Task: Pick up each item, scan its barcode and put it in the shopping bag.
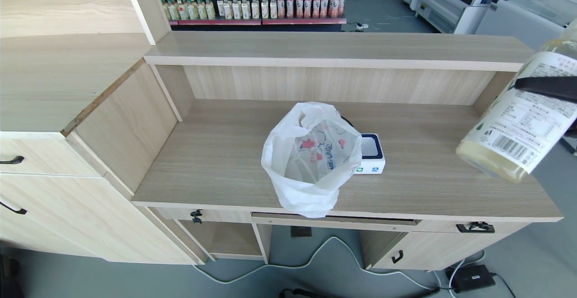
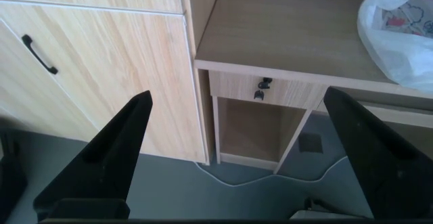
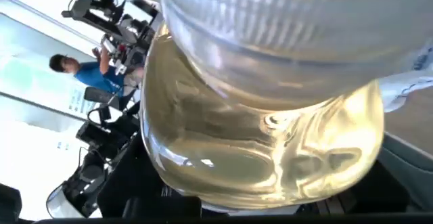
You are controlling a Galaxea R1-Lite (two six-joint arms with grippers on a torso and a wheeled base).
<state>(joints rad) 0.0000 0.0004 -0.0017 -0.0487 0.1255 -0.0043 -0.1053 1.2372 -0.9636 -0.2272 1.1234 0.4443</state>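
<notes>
Right gripper [image 1: 546,89], at the right edge of the head frame: clamped around one bottle [image 1: 518,122], with a black finger crossing its white label. The bottle was clear plastic and held pale yellow liquid [image 3: 264,136]. It was carried tilted in the air, with its base toward the lower left and its barcode facing the head camera, above the right end of the counter [image 1: 216,162] and touching nothing else.

Left gripper [image 2: 237,163]: released, fingers [image 2: 101,163] spread wide with nothing between them, hanging over the floor before the counter's front left corner.

Containers: one white plastic shopping bag [image 1: 311,158] stood at frame centre on the counter, its mouth open upward and red and blue print on its side. Its contents could not be made out.

Surroundings: one white scanner [image 1: 372,153] with a dark top window sat just right of the bag, touching it and partly hidden behind it. It was well apart from the bottle. A store shelf [image 1: 252,20] at the upper centre carried a single row of drink bottles, too small to count. One power brick [image 1: 471,277] and its cable lay on the floor at the lower right.
</notes>
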